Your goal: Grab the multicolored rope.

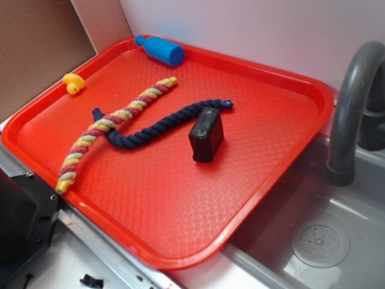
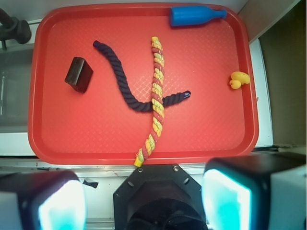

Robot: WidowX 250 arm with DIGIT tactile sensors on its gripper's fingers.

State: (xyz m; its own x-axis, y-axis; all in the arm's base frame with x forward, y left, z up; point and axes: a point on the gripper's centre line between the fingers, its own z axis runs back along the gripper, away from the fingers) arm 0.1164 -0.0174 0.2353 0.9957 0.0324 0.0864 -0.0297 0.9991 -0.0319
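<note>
Twisted cotton in yellow, red-pink and pale green: the long multicolored rope (image 1: 112, 123) (image 2: 155, 99) lying slantwise on the ribbed red plastic tray (image 1: 252, 198) (image 2: 96, 139). Draped over the dark navy blue twisted rope (image 1: 157, 124) (image 2: 123, 81), crossing it close to that rope's nearer end. Lower tip resting against the tray rim at the robot's side, upper tip pointing toward the blue plastic bottle (image 1: 160, 50) (image 2: 194, 16), well short of it. Bottle lying on its side along the far rim. Small black block (image 1: 206, 133) (image 2: 79, 74) standing just beside the navy rope's other end, apart from the multicolored rope. Small yellow rubber duck (image 1: 73, 83) (image 2: 239, 79) sitting on the tray edge, well apart from both ropes. Tray resting on a pale surface (image 1: 66, 265), one corner overhanging a grey sink (image 1: 337, 241) with a dark curved faucet (image 1: 352, 102). End effector (image 2: 144, 203) seen from the wrist view above the near edge, outside the tray, fingers (image 2: 225, 201) blurred and spread wide, pinching nothing, touching neither rope.
</note>
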